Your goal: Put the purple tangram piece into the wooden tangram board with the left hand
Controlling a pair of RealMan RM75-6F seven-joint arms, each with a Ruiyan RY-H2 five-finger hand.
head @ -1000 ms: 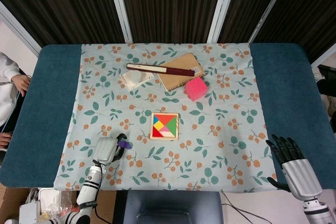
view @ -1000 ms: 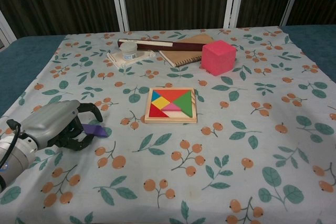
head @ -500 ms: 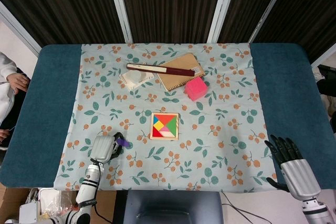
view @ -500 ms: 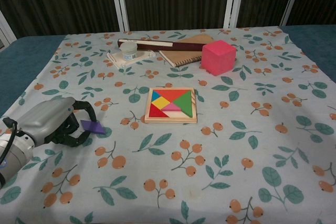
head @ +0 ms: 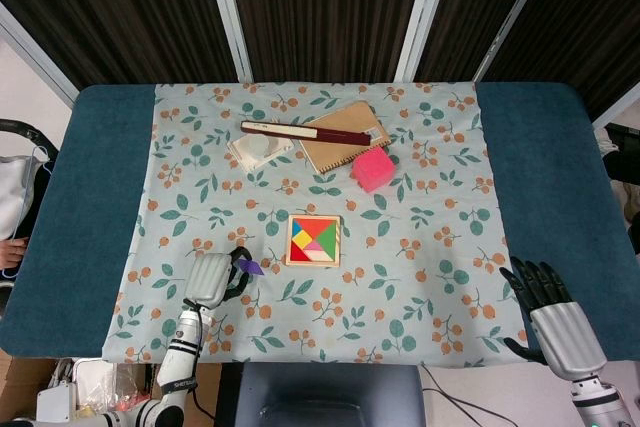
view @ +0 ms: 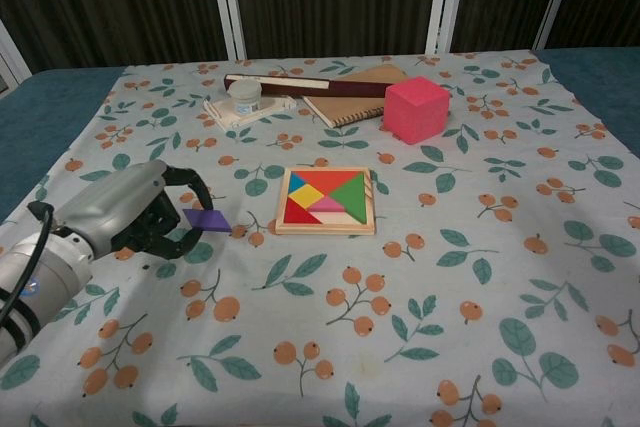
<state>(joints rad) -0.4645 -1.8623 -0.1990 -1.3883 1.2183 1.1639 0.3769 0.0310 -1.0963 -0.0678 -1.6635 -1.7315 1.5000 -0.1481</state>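
1. Left hand (view: pixel 135 215) sits at the near-left of the counter (head: pixel 80 197), fingers (view: pixel 190 187) curled round and pinching the purple tangram piece (view: pixel 206 218) by its near end; the rest of the piece juts out toward the board.
2. The piece looks clear of the floral cloth (head: pixel 430 217), held roughly level, just left of the wooden tangram board (view: pixel 327 200) and not yet over it.
3. Board lies mid-counter, already carrying red, yellow, blue, green and pink pieces. The empty slot for the purple one cannot be picked out from either view.
4. Handling, as a judgement: a thin, flat, stiff tile, very light, likely smooth-faced, so apt to swivel or slip in a fingertip pinch. Best held by opposite edges near one end, leaving the leading end free to enter the recess. Needs to go in flat and correctly turned.
5. Against the frame one second back: the hand was lower and nearer the table edge, the piece tucked under the fingers. Now hand and piece have shifted right and farther in, closer to the board, and more of the piece shows.
6. Right hand (head: pixel 548 307) at the near-right edge, fingers spread, holding nothing; barely changed.
7. Far side: pink cube (view: pixel 416 108), spiral notebook (view: pixel 355 97), dark flat case (view: pixel 300 86) and a small jar (view: pixel 243 97), all unmoved.
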